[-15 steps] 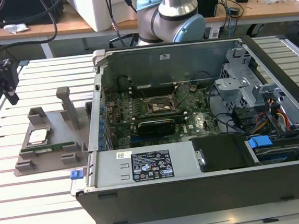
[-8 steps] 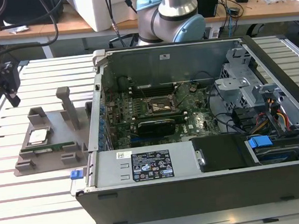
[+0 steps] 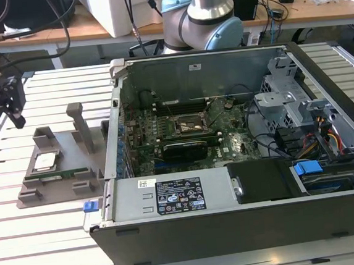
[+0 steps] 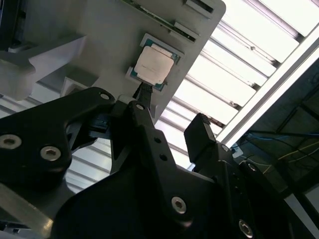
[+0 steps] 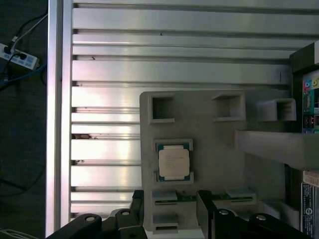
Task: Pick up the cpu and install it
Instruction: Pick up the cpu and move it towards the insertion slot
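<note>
Hovering near cpu (image 5: 174, 163) in grey tray (image 5: 219, 144), pincer (image 5: 171, 195) spread & empty

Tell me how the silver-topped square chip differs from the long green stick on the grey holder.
The flat square cpu is compact; the long narrow memory stick is a thin strip. The cpu's top is shiny silver metal; the memory stick looks green. Both rest on the grey plastic holder, apart from each other.
</note>
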Motion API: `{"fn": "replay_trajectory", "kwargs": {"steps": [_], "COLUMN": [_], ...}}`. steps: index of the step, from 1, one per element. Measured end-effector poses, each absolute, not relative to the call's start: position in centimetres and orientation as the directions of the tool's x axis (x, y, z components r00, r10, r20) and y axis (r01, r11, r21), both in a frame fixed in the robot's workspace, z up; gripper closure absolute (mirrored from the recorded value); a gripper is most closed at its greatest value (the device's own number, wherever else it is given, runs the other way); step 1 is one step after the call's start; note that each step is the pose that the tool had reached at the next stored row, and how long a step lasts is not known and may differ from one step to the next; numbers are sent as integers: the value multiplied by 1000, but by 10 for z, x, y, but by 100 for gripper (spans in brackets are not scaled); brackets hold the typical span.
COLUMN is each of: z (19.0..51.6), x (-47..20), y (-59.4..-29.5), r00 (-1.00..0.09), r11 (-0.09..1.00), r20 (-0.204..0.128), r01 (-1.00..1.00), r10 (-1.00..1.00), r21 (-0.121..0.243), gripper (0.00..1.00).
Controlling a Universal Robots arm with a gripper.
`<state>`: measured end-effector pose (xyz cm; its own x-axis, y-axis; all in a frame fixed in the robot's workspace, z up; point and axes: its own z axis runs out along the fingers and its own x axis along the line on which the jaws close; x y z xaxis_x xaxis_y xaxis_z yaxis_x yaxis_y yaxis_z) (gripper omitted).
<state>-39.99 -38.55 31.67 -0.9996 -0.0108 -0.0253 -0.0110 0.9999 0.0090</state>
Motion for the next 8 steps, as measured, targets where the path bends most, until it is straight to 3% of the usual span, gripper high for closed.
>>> {"fn": "replay_trajectory", "kwargs": {"steps": [8], "z": [306], "x": [-400], "y": [-386], "r00": [-1000], "r11": [1000], "r20": [-25], "r01": [-11], "r10": [-11], "r21": [9], "gripper": [46]}}
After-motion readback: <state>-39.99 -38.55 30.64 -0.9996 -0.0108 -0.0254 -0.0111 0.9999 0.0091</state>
